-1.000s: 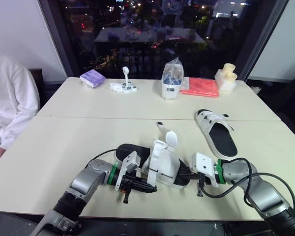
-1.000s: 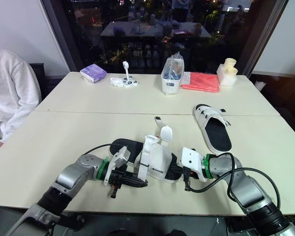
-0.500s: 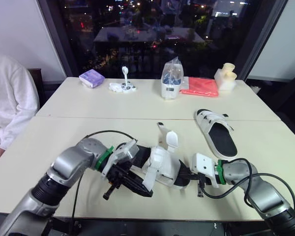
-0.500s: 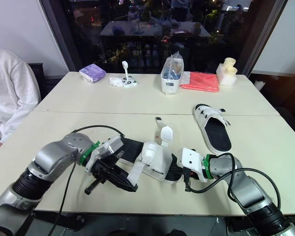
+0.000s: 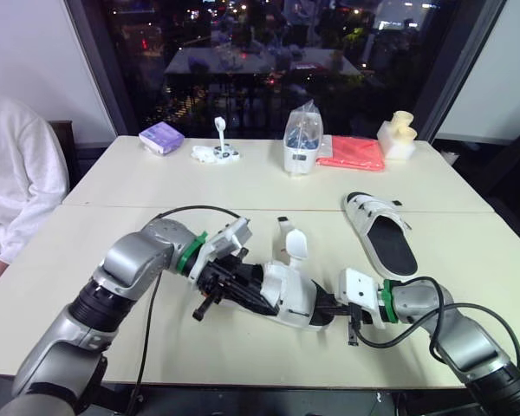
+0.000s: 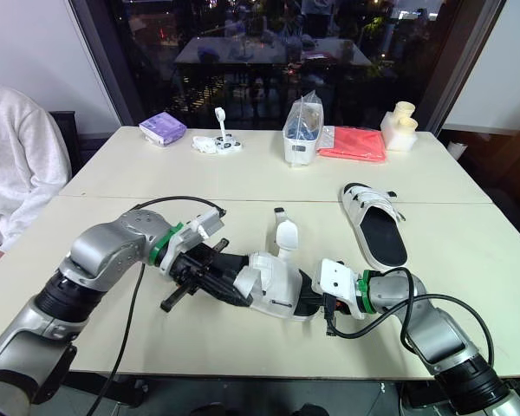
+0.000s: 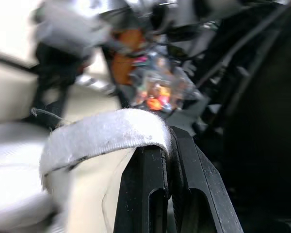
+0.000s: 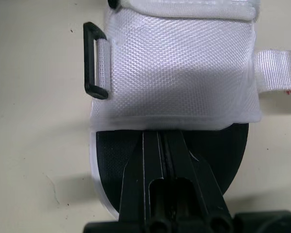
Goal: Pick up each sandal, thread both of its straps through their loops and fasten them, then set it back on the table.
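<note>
While your left tool (image 7: 167, 145) pinches the white fabric strap (image 7: 102, 130) and your right tool (image 8: 163, 137) seems clamped on the black-soled white sandal (image 5: 291, 296), lower centre of the frame, a hard pull could tear either grip loose.

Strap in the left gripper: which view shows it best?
Left wrist view: the strap sits close up, pinched in the left gripper. The eye views show it small, over the sandal. The right wrist view shows the sandal's upper.

You face a dark window (image 5: 260, 61), city lights scattered across it. White wall (image 5: 26, 52) at your left. Cream near desk (image 5: 87, 256) butts against far desk (image 5: 156, 178).
</note>
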Tool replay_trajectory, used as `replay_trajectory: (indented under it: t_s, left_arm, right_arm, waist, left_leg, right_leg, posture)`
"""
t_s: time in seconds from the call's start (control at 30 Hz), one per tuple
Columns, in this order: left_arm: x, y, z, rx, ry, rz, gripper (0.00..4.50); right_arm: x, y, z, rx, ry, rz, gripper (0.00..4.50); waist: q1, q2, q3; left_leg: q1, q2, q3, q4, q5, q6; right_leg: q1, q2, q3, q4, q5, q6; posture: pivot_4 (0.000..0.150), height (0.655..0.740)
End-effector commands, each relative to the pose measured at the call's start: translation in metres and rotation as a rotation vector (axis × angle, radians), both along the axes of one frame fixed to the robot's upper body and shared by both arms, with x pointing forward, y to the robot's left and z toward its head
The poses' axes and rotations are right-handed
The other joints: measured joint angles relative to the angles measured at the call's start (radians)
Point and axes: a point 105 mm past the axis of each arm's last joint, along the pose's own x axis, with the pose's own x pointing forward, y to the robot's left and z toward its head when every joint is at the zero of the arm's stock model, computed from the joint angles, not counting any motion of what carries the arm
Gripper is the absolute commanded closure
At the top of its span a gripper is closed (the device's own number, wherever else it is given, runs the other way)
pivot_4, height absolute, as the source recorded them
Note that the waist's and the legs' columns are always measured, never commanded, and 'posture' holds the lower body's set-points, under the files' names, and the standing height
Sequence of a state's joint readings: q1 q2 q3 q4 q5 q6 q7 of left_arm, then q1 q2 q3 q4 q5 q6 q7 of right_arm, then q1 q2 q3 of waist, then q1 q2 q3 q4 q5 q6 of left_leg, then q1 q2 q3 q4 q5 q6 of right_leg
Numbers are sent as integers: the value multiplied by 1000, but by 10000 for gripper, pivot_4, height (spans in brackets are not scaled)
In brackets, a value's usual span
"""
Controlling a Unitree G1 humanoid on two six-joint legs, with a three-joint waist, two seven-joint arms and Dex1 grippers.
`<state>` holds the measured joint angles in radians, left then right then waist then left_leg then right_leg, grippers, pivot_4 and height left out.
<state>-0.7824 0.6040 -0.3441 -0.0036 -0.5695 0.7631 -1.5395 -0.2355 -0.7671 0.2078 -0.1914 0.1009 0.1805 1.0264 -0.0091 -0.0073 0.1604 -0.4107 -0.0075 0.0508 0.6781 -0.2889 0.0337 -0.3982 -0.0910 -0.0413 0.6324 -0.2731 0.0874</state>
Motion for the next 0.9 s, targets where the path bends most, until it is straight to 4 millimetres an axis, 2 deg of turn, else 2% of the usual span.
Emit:
replay_trajectory:
  t_s: [0.03,0.2,0.5,0.6,0.83,0.9]
  left_arm:
    - [19,-4,10,-47,24,64,44561]
    - [43,-15,0,-87,94,149,44561]
    - [60,-25,-26,-58,217,184,44561]
    - [62,-26,-33,-40,239,187,34930]
    - [82,-40,-27,-107,260,299,443]
    - [91,-44,-21,-148,271,353,443]
  right_arm:
    - [1,-6,-5,-27,9,-23,45000]
    - [1,-7,-5,-33,7,-23,45000]
    - [0,-7,-5,-41,6,-21,45000]
    - [0,-8,-5,-42,7,-24,45000]
    - [-2,-8,-5,-44,8,-29,45000]
    - [-2,-9,-5,-45,9,-31,45000]
  waist:
    - [4,0,0]
    - [10,0,0]
    - [19,-1,0]
    - [19,-1,0]
    - [24,-1,0]
    - [27,-1,0]
  left_leg:
    - [0,0,0,0,0,0]
    - [0,0,0,3,-1,2]
    - [0,0,0,4,-1,2]
    - [0,0,0,4,-1,2]
    - [0,0,-1,5,-2,3]
    - [0,0,-1,5,-2,3]
  right_leg:
    - [0,0,0,0,0,1]
    - [2,0,-1,0,1,2]
    - [2,1,-1,0,1,2]
    - [2,1,0,0,1,2]
    - [2,0,-1,0,1,2]
    - [3,-1,-1,0,1,2]
  posture:
    - [1500,7400]
    - [1500,7400]
    - [1500,7400]
    - [1500,7400]
    - [1500,7400]
    - [1500,7400]
